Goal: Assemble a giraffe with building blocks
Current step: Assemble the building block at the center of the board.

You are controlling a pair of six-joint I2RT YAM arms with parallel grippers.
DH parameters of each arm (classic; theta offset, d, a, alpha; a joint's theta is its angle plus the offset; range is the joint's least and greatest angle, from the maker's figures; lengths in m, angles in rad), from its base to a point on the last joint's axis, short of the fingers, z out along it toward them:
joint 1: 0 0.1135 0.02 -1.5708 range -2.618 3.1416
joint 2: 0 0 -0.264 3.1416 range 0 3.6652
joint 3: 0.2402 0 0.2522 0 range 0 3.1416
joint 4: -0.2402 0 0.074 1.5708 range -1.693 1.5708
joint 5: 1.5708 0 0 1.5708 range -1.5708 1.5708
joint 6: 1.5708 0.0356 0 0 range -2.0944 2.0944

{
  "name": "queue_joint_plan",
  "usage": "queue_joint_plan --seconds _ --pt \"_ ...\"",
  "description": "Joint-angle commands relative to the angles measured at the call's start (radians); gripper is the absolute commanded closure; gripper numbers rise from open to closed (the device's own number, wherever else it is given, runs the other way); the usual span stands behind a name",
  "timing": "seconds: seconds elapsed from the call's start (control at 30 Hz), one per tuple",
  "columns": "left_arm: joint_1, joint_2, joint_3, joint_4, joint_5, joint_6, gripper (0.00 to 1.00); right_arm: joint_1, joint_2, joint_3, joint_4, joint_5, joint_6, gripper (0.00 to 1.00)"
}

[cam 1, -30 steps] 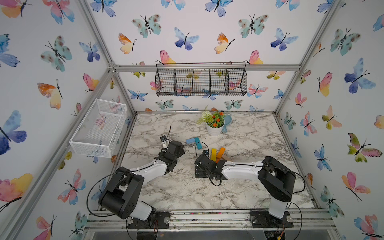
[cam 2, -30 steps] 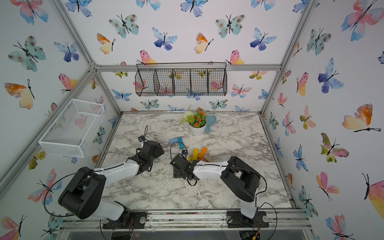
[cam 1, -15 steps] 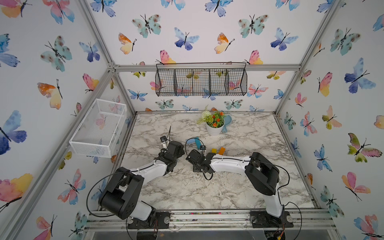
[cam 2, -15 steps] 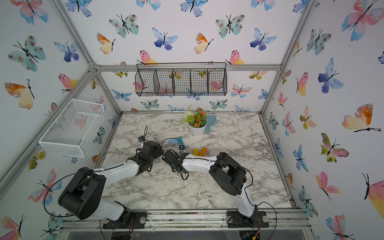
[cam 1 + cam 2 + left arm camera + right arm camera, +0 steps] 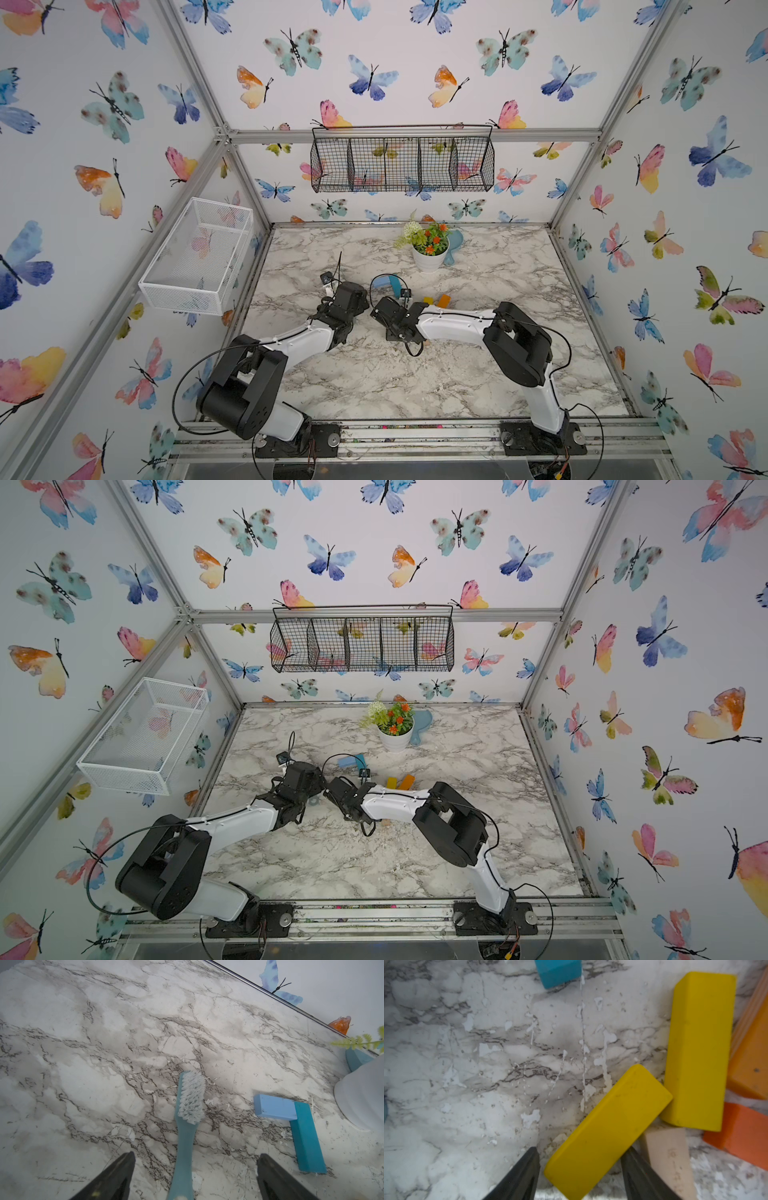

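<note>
Wood block: faint, perhaps pencilled marks.

Two white-and-black robot arms reach from bases at the front toward a white flower pot at the back. The left arm folds at a black elbow, then stretches diagonally forward. The left wrist stops short of the pot, off to the pot's left. The left gripper hangs low with its jaws spread wide. The right arm rises from its base, bends at its elbow and runs sideways toward its partner. The right wrist sits in front of the pot, close beside the left wrist. The right gripper angles downward, its jaws closed against the sides of a yellow block.
</note>
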Motion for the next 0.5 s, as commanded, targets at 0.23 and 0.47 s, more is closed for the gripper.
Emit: queue_joint_plan --seconds 0.23,0.47 --pt "0.002 -0.009 -0.002 0.002 0.014 0.002 0.05 -0.035 0.055 0.027 -0.011 -0.003 -0.027 0.35" --pt "0.002 -0.007 0.0 -0.001 0.013 0.004 0.05 -0.043 0.024 -0.018 0.012 0.032 -0.129 0.84"
